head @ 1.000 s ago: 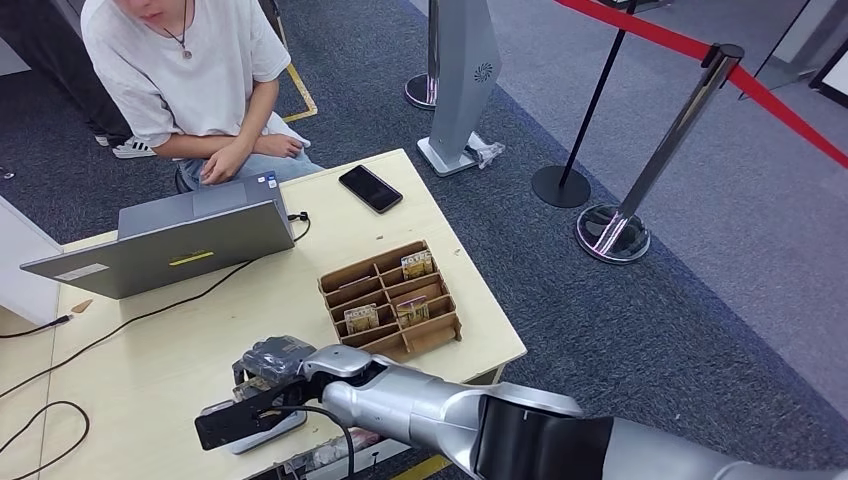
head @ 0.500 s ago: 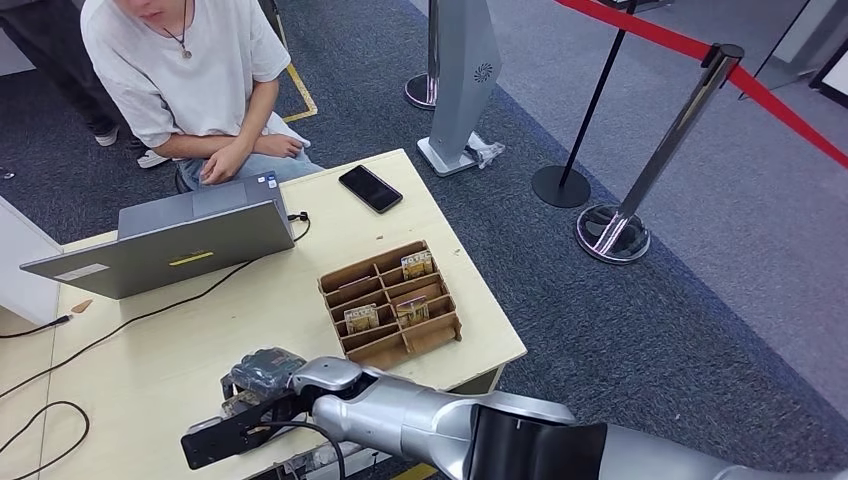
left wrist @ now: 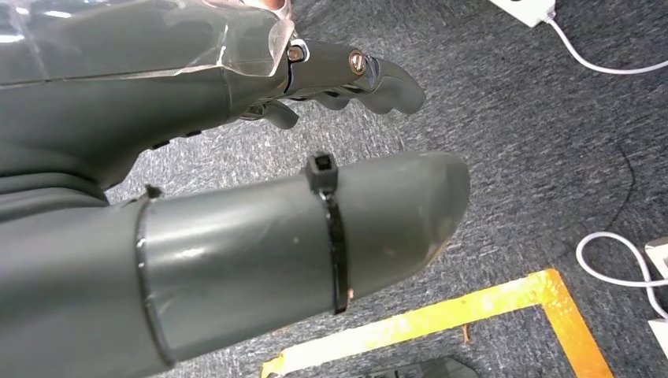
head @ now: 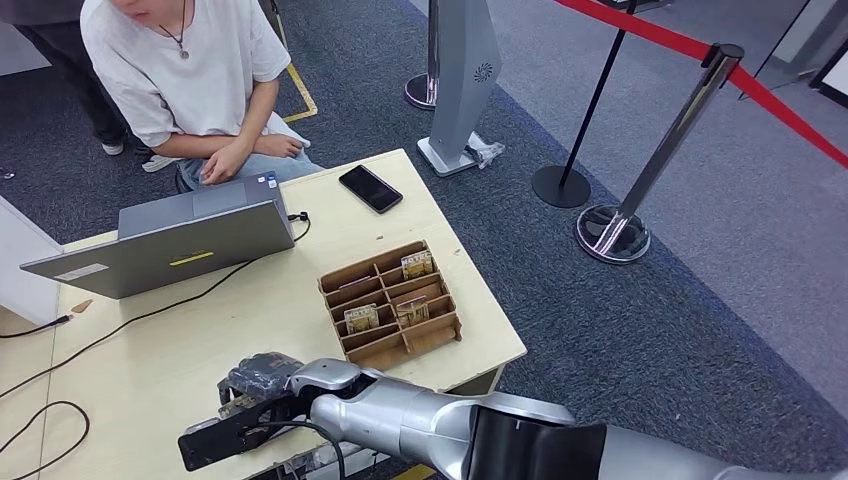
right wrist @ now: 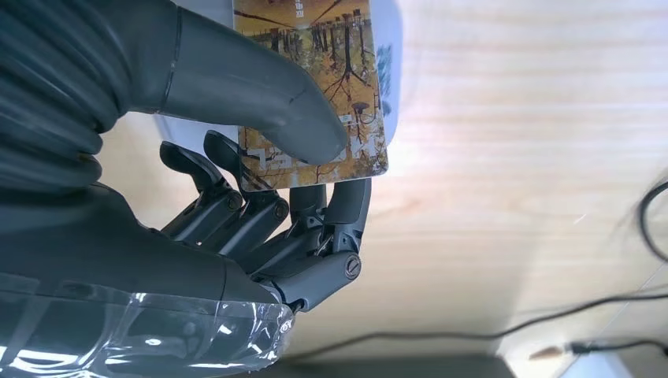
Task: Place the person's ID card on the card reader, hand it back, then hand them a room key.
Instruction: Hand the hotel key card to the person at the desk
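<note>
So the right hand (right wrist: pixel 260 197) has the ID card (right wrist: pixel 315 79) pinched between thumb and fingers, held flat right over the white card reader (right wrist: pixel 391 47), presumably so it scans. The left hand (left wrist: pixel 236 181) hangs empty, fingers loosely apart.

The card (right wrist: pixel 315 87) is partly covered by the right robot hand (right wrist: pixel 260 181), its print too blurred to read.
</note>
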`<state>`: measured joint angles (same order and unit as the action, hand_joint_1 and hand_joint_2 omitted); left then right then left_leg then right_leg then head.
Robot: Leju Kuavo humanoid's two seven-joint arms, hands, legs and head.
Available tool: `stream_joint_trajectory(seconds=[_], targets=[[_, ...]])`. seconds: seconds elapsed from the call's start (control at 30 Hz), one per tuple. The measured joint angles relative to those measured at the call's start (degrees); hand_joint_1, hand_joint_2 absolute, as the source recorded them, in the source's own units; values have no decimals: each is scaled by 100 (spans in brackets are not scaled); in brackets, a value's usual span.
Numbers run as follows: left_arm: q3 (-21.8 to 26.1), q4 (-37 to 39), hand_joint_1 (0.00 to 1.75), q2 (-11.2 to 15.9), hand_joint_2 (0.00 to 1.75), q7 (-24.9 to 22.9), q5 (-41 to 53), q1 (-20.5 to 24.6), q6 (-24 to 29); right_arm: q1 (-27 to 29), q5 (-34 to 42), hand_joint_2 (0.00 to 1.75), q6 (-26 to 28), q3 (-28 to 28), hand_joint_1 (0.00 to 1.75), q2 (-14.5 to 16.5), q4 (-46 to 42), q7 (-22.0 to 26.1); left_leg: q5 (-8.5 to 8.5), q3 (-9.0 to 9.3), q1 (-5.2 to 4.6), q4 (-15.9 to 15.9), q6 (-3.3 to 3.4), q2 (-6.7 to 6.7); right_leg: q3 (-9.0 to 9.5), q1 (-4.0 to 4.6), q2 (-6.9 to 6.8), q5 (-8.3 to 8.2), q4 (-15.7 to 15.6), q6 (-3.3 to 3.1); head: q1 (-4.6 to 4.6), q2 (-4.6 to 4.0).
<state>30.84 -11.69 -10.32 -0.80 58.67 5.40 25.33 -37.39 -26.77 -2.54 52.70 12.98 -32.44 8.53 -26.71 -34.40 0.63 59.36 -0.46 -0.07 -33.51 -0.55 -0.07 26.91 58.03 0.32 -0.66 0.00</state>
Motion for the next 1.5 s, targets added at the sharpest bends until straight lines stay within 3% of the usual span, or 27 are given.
stream_joint_trajectory(seconds=[0.13, 0.27, 0.57, 0.77, 0.83, 1.17, 1.3, 1.5], targets=[[-2, 0, 0, 1, 0, -19, 15, 3, -13, 30, 638, 175, -779, -218, 175, -1, -90, 175, 0, 0, 0, 0, 0, 0, -1, 0, 0, 0, 0, 0, 0, 0], [-9, 0, 0, 2, 0, -16, 43, 4, -21, 48, 1084, 175, -1208, -454, 175, -6, -213, 235, 0, 0, 0, 0, 0, 1, -1, 0, 1, 0, 0, 0, 0, 0], [-51, 0, 0, 8, 0, 95, -61, -5, -9, 50, 1759, 175, -1750, -779, 175, -48, -500, 404, 0, -1, 0, 0, 0, 1, -1, 0, 1, 0, 0, 0, 0, 0], [-50, 0, 0, 15, 0, 194, -167, -34, 26, 64, 2101, 175, -1704, -846, 175, -227, -1242, 432, 0, -1, 0, 0, 0, 0, -2, 0, 0, 0, 0, 0, 0, 0], [-50, 0, 0, 15, 0, 225, -196, -43, 48, 70, 2048, 175, -1473, -867, 175, -344, -1630, 407, 0, -1, -1, 0, 0, 0, -2, 0, 0, 0, 0, 0, 0, 0], [-56, 0, 0, 14, 0, 285, -184, -87, 106, 251, 245, 175, 951, -1391, 175, -947, -3808, 362, 0, -1, -2, 2, 0, 0, -3, -1, 0, 0, -2, 0, 0, 0], [-92, 0, 0, 14, 0, 286, -72, -75, 61, 286, -235, 175, 1847, -1767, 175, -1013, -4128, 489, 0, 0, -1, 1, 0, 0, -2, -1, 1, -1, -2, 0, 1, 0], [-133, 0, 0, 14, 0, 296, 1, -36, 2, 258, -453, 175, 2744, -2257, 175, -1016, -4092, 773, 0, -1, 0, 1, 0, -1, -1, 0, 0, -1, 1, 0, 1, 0]])
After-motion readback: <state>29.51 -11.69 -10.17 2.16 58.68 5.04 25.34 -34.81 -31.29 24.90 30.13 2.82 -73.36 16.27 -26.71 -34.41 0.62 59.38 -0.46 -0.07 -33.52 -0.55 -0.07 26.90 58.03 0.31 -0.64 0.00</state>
